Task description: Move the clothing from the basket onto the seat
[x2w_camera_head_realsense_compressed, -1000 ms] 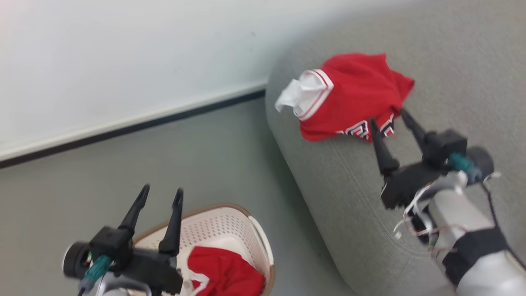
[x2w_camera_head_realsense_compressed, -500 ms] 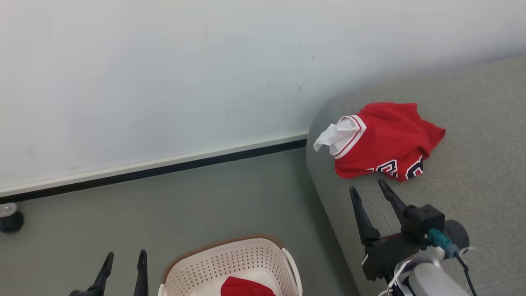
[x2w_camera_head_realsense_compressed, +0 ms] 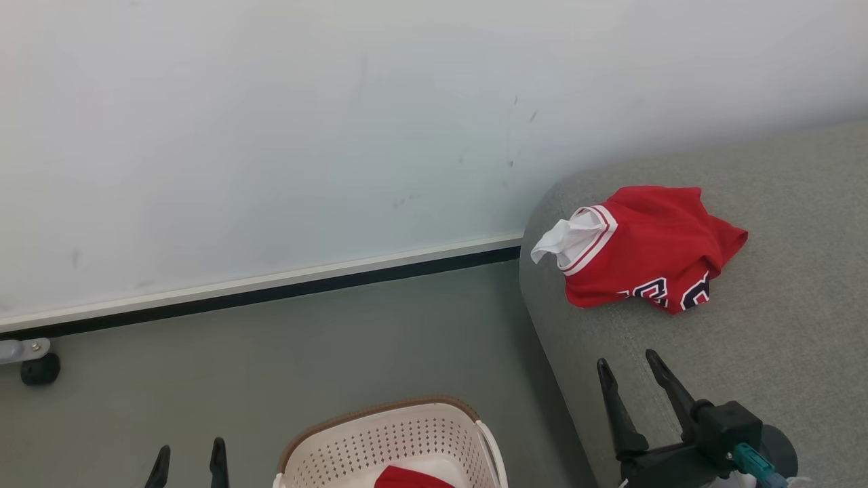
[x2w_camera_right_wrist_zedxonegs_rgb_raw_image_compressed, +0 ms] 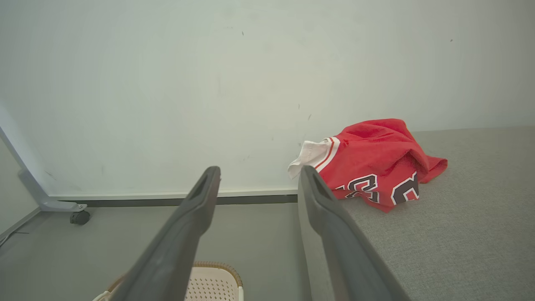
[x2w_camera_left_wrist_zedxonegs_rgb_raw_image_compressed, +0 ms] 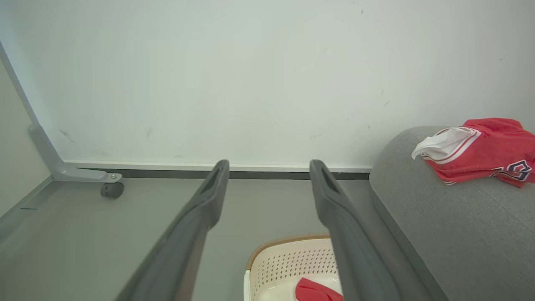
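The right tool (x2w_camera_head_realsense_compressed: 625,358) has tapered black fingers (x2w_camera_head_realsense_compressed: 617,413) and a teal connector (x2w_camera_head_realsense_compressed: 749,464).

Grey seat (x2w_camera_head_realsense_compressed: 780,325) under a crumpled red garment (x2w_camera_head_realsense_compressed: 651,237); basket (x2w_camera_head_realsense_compressed: 407,434) on grey floor (x2w_camera_head_realsense_compressed: 271,352).

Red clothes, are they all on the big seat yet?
Halfway. Done: one red lettered garment with a white cuff lies on the grey fabric seat. In hand: nothing; left gripper and right gripper are open and empty. Left: another red garment sits in the cream perforated plastic basket.
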{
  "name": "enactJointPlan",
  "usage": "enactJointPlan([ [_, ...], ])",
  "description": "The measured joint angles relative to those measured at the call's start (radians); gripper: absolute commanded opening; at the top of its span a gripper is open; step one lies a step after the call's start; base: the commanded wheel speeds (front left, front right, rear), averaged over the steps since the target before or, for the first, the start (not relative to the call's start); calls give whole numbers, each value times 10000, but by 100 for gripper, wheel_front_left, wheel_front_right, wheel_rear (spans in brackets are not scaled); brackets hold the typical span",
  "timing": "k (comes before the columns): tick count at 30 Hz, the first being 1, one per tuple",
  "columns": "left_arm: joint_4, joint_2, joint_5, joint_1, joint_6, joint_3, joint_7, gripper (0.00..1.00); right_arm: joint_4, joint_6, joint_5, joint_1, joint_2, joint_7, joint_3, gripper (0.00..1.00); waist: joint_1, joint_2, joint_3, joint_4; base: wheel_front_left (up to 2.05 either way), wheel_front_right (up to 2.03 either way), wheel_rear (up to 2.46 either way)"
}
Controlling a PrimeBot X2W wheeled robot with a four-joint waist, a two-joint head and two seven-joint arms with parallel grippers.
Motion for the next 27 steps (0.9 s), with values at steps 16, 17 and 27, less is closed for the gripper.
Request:
enactJointPlan([
  [16,-360,-12,4,243,52,244,-2,100,-761,-77,-267,466,127,0,-491,100,0,1,118,30,0,0,0],
  [17,-382,-12,6,244,52,245,-2,100,-796,-77,-276,465,138,0,-518,100,0,1,128,34,0,0,0],
  [27,-545,6,81,348,-46,255,-2,100,-1014,-79,-516,597,232,0,-746,100,0,1,340,34,0,0,0],
])
